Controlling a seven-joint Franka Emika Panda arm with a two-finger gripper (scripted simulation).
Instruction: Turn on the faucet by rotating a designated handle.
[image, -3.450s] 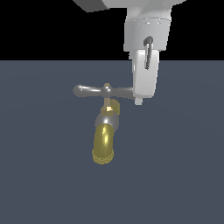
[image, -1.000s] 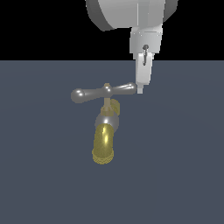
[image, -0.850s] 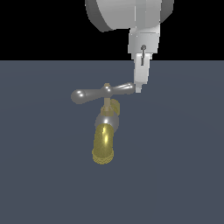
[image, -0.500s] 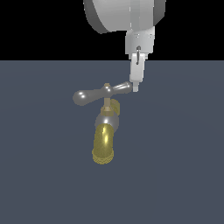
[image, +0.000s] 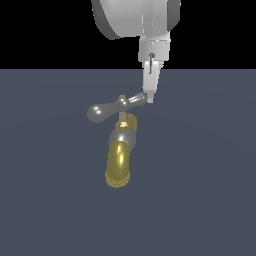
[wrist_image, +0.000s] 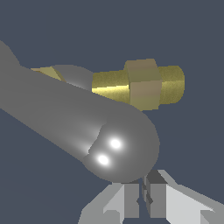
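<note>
The faucet (image: 120, 162) lies on the dark grey floor, its brass-gold curved spout ending in a ribbed tip toward the viewer. The silver-grey handle (image: 116, 107) sits atop the stem, its crossbar turned so one knob is large on the exterior view's left and the other arm points back right. My gripper (image: 148, 99) hangs down from above, its fingers closed together with nothing between them, their tips touching the far knob end. In the wrist view the knob (wrist_image: 118, 144) fills the middle, right against my closed fingertips (wrist_image: 142, 194); the brass body (wrist_image: 140, 83) lies behind.
A flat dark grey floor (image: 210, 190) spreads all around the faucet. The arm's large white body (image: 135, 17) hangs above the handle.
My gripper has moved toward the exterior view's left and away, pushing the handle's right arm. The crossbar has rotated from level to angled, its left knob swinging nearer.
</note>
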